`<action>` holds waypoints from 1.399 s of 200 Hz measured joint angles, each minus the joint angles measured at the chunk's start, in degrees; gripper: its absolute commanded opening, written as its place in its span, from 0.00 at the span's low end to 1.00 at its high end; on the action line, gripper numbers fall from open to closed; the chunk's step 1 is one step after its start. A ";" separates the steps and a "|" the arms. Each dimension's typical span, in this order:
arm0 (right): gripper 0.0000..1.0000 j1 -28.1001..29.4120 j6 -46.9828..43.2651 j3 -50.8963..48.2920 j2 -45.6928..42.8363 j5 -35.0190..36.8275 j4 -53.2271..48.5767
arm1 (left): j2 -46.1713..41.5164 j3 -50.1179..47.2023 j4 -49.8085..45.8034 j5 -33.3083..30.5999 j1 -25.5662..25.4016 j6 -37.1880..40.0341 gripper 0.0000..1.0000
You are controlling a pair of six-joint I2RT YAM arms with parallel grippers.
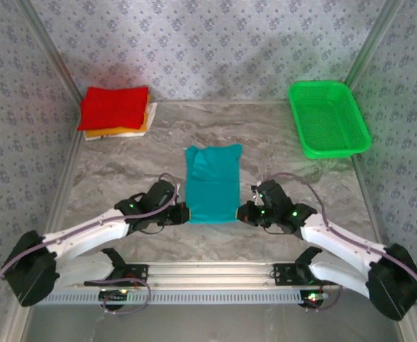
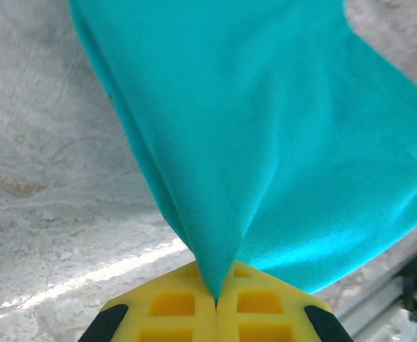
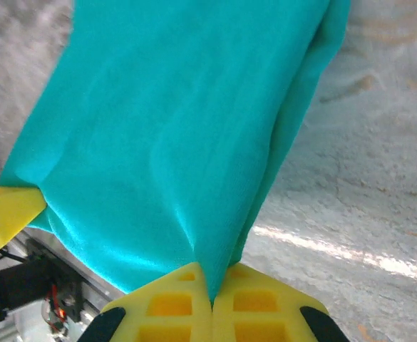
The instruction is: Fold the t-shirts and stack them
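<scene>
Teal cloth t-shirt (image 1: 212, 187) lies centred, narrowed, its six o'clock corners clamped by left gripper (image 1: 184, 214) and right gripper (image 1: 241, 212); cross-folding likely remains, then stacking on the red-topped pile (image 1: 115, 108) at eleven o'clock.

No legible text, labels, brands, nos. or signs; the teal t-shirt (image 1: 212, 184) shows plain cloth w/ no readable print.

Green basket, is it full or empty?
Empty. The green basket has a bare mesh bottom, with nothing lying inside.
</scene>
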 measured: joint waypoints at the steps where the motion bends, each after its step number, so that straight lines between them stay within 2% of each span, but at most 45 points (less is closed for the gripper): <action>1: 0.00 -0.02 -0.17 0.26 -0.09 0.17 -0.28 | 0.00 0.35 -0.20 -0.02 0.00 0.20 0.00; 26: 0.00 -1.49 -2.45 6.73 1.29 2.23 -4.42 | 2.40 7.78 -2.73 -0.20 0.94 3.10 0.00; 52: 0.00 -6.82 -5.20 13.97 6.34 2.73 -5.18 | 7.43 13.90 -2.75 1.33 4.94 5.73 0.00; 76: 0.00 -11.78 -8.46 21.44 13.42 2.43 -5.35 | 12.04 17.92 -1.51 3.28 10.38 7.08 0.00; 122: 0.00 -16.70 -13.40 36.57 29.38 -0.33 -5.49 | 23.34 27.36 0.00 7.56 18.51 10.54 0.00; 129: 0.02 -17.29 -14.05 39.01 32.30 -0.52 -5.66 | 25.51 29.35 -0.04 7.91 19.39 11.28 0.06; 134: 0.07 -17.66 -14.36 40.63 34.10 -0.70 -5.73 | 27.10 30.86 -0.02 8.15 20.00 11.91 0.16; 148: 0.32 -18.53 -14.97 46.29 40.37 -0.85 -6.01 | 31.63 35.04 -0.15 8.33 21.70 13.70 0.45; 164: 0.42 -19.52 -16.11 54.64 48.68 -1.57 -6.88 | 37.05 40.79 -1.64 7.91 23.65 15.26 0.59; 174: 0.46 -20.09 -16.24 59.67 53.29 -1.79 -7.28 | 40.76 45.44 -3.30 6.73 24.74 16.06 0.62; 191: 0.48 -21.38 -16.37 68.59 60.67 -3.21 -8.94 | 46.71 54.36 -6.82 3.91 26.14 17.66 0.61; 211: 0.49 -22.23 -17.00 70.90 61.77 -4.00 -9.44 | 47.50 58.10 -7.72 -0.26 26.34 18.51 0.59; 221: 0.41 -22.27 -17.66 69.31 59.80 -4.22 -9.11 | 45.27 56.92 -7.32 -2.58 25.33 19.04 0.53; 233: 0.22 -21.79 -18.27 63.36 54.58 -4.52 -6.84 | 40.74 52.63 -5.31 -4.42 23.23 19.15 0.43; 245: 0.09 -21.03 -18.40 55.87 48.11 -5.46 -4.46 | 35.04 46.29 -2.12 -4.70 20.35 18.16 0.35; 261: 0.00 -19.80 -17.62 48.63 42.23 -7.02 -1.68 | 30.25 38.95 3.15 -3.56 16.87 16.90 0.26; 280: 0.00 -18.45 -17.40 44.98 42.14 -9.09 2.16 | 31.41 33.24 9.73 -2.38 14.91 14.51 0.23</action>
